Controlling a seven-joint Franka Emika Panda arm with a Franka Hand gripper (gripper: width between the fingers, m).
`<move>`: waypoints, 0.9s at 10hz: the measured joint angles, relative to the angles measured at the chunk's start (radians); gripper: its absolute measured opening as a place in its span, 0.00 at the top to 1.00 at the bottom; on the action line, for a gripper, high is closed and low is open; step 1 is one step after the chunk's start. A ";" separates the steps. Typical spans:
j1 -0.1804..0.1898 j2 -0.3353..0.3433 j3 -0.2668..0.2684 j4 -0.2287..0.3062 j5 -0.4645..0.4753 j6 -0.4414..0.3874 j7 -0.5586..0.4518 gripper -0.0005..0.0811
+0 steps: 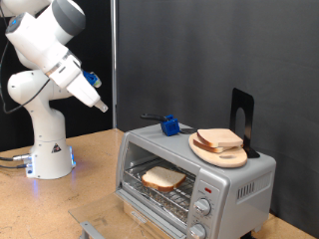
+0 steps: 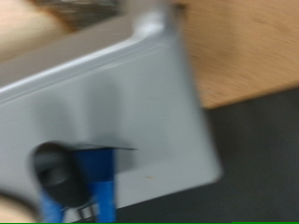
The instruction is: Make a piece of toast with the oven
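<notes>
The silver oven [image 1: 239, 184] stands on the wooden table at the exterior view's right, with its glass door [image 1: 155, 211] folded down. One piece of toast [image 1: 162, 179] lies on the wire rack inside. Two stacked slices lie on a round light-wood board [image 1: 225, 156] on the oven's top. My gripper [image 1: 100, 104] hangs in the air to the left of the oven, apart from it, with nothing visibly held. The wrist view is blurred. It shows the oven's grey top [image 2: 131, 103] and no fingers.
A blue and black tool [image 1: 171, 125] lies on the oven's top near its left end and shows in the wrist view [image 2: 84, 182]. A black stand [image 1: 242, 115] rises behind the board. The robot base [image 1: 48, 149] stands at the left. Black curtains hang behind.
</notes>
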 joint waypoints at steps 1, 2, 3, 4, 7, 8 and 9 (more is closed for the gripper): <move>-0.012 0.033 -0.030 0.015 -0.008 -0.092 0.060 0.01; -0.026 0.071 -0.065 0.030 -0.044 -0.198 0.101 0.01; -0.034 0.133 -0.088 0.070 -0.061 -0.279 0.125 0.01; -0.034 0.126 -0.082 0.063 -0.056 -0.246 0.105 0.01; -0.035 0.169 -0.115 0.061 0.038 -0.369 0.287 0.01; -0.039 0.194 -0.149 0.055 0.105 -0.380 0.329 0.01; -0.049 0.216 -0.184 0.046 0.158 -0.367 0.344 0.01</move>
